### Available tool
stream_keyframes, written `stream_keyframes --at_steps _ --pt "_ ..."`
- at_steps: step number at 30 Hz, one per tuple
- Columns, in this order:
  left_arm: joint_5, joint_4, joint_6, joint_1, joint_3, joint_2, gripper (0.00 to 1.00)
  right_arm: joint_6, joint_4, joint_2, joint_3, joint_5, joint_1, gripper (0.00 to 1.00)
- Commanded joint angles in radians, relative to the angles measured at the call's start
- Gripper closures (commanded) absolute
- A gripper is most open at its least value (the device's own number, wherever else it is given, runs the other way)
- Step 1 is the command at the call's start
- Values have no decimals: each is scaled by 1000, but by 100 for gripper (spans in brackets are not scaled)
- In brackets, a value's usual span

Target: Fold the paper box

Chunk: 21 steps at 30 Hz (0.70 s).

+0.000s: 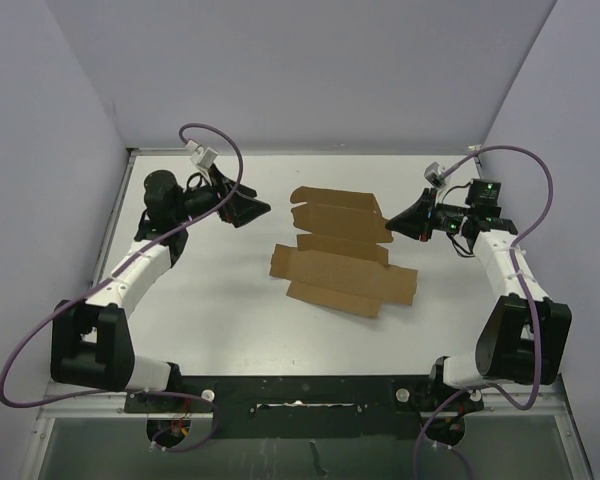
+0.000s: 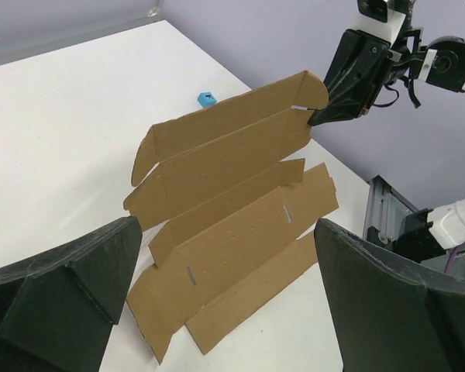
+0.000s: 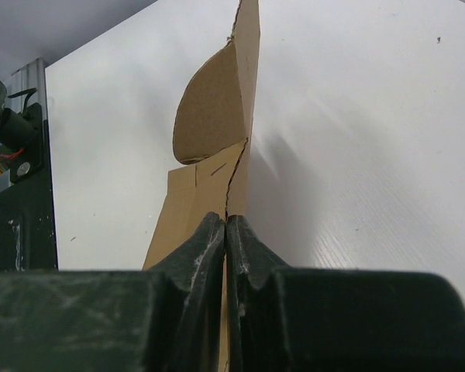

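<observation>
**A:** Looking down on a smooth white tabletop [image 1: 200,300], boxed in by pale lilac walls. Finding the paper box [image 1: 340,262] lying mid-tabletop, between the two arms, not yet folded up.

**B:** Seeing plain brown cardboard, matte, die-cut into long panels with rounded flaps, creases and short slits. Resting mostly flat, and tilting up off the surface along the far panel.

**A:** Being lifted by the right hand [image 1: 390,222]?

**B:** Yes, pinching that panel's right-hand edge, clamping tight on the thin sheet. Reaching in from the right side.

**A:** And the left hand [image 1: 255,208]?

**B:** Gaping wide, gripping nothing, touching nothing. Hovering left of the cardboard, apart from it, pointing across toward the sheet.

**A:** Noticing anything else?

**B:** Spotting a tiny blue cube [image 2: 206,98] in the left wrist view, sitting on the tabletop just past the cardboard.
</observation>
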<state>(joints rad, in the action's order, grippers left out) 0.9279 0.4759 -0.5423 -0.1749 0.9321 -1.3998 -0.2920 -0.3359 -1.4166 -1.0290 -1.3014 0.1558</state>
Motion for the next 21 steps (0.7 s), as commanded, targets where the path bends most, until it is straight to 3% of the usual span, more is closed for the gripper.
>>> stream_keyframes --at_steps 1,8,21 --pt "57 17 116 -6 41 8 5 -79 -49 49 -52 -24 -10 100" --pt "36 -74 292 -24 -32 92 3 -152 -116 61 -71 -39 -26 100" --pt "38 -131 286 -22 -25 72 2 -242 -190 81 -85 -88 -42 100"
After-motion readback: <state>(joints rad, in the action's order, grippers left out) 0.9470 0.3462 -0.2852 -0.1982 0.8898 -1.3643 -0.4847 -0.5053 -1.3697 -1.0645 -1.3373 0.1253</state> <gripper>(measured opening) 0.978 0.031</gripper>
